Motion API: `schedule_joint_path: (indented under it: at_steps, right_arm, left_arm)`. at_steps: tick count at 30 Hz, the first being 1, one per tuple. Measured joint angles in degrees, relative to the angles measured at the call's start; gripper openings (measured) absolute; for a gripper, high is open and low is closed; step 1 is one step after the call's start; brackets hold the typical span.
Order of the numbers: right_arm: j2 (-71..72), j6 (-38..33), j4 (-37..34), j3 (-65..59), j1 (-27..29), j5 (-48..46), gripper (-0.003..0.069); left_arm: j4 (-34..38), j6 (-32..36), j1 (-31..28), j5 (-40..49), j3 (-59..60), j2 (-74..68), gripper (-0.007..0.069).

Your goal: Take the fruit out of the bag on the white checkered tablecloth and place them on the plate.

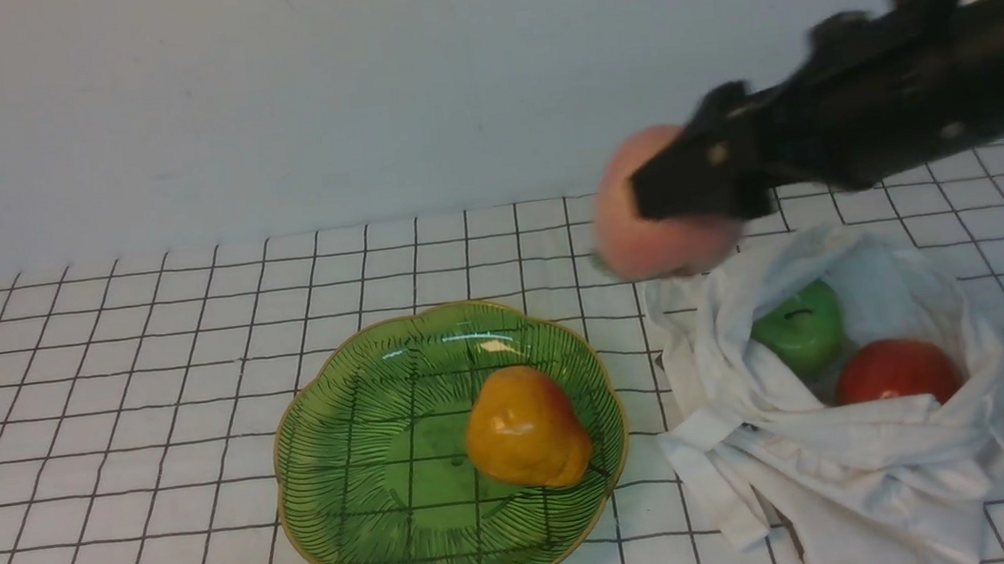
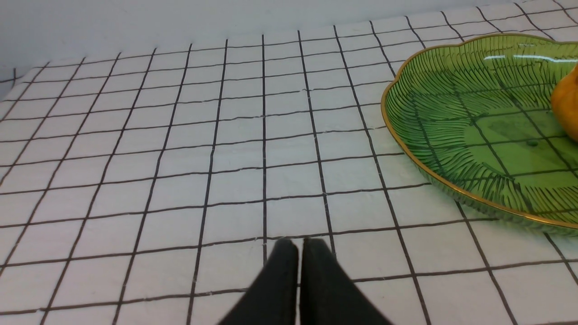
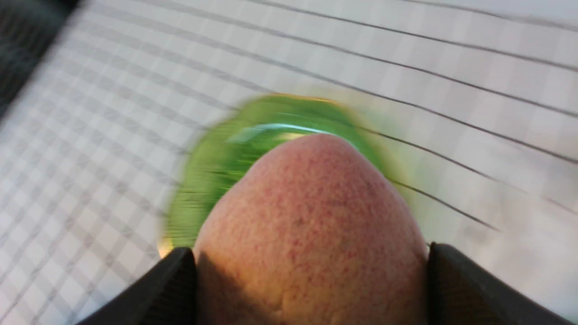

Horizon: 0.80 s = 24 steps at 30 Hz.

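right now we have the right gripper (image 1: 678, 193) clamped on the peach (image 1: 651, 244), one finger on each flank as the right wrist view shows, and the fruit hangs in the air above the far left lip of the bag (image 1: 871, 476), clear of the cloth. the relation that matters for us is plate to peach: the plate (image 1: 299, 499) lies lower, to our left and nearer to us than the held fruit, with a strip of the white checkered tablecloth (image 1: 97, 418) between its rim and the bag. the peach is close to round, so we judge its own axis hardly matters for the set-down; what matters is room in the dish. an orange-yellow pear (image 1: 525, 428) already rests on the plate's right half, the side nearest the bag, its long axis running roughly away from us, so it sits on the straight path in. we judge the bare green floor at the centre and left the safer target, since a round fruit could roll on the glossy dish. the left gripper (image 2: 299, 253) is pressed together on nothing, low over bare tablecloth and apart from the plate; the right arm has the job. in the bag a green apple (image 1: 800, 327) and a red fruit (image 1: 896, 371) lie close together, not yet taken out
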<state>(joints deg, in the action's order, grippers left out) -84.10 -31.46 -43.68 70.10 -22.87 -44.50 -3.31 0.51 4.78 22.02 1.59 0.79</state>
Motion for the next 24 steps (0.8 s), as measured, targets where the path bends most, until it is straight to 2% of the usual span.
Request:
schedule_joint_path:
  at_steps: [3,4,8,16,21,24]
  right_arm:
    - [-5.92,-3.39,-2.61,0.06,-9.83,7.91,0.0580]
    - [-6.31,-3.51,-2.69,0.06,-10.33,7.91,0.0580]
    - [-15.16,-4.17,-3.28,0.06,-17.97,18.68,0.0580]
    - [-22.90,-4.22,-3.71,2.65,-19.07,18.29,0.0584]
    - [-23.49,-3.42,-0.28,5.56,-19.07,14.16,0.0676]
    - [-23.32,-0.23,4.58,7.53,-19.17,11.50,0.0689]
  left_arm:
    - [0.00,0.00,0.00,0.00,0.00,0.00,-0.0008]
    - [0.00,0.00,0.00,0.00,0.00,0.00,-0.0008]
    - [0.00,0.00,0.00,0.00,0.00,0.00,-0.0008]
    - [0.00,0.00,0.00,0.00,0.00,0.00,-0.0008]
    - [0.00,0.00,0.00,0.00,0.00,0.00,-0.0008]
    - [0.00,0.00,0.00,0.00,0.00,0.00,-0.0008]
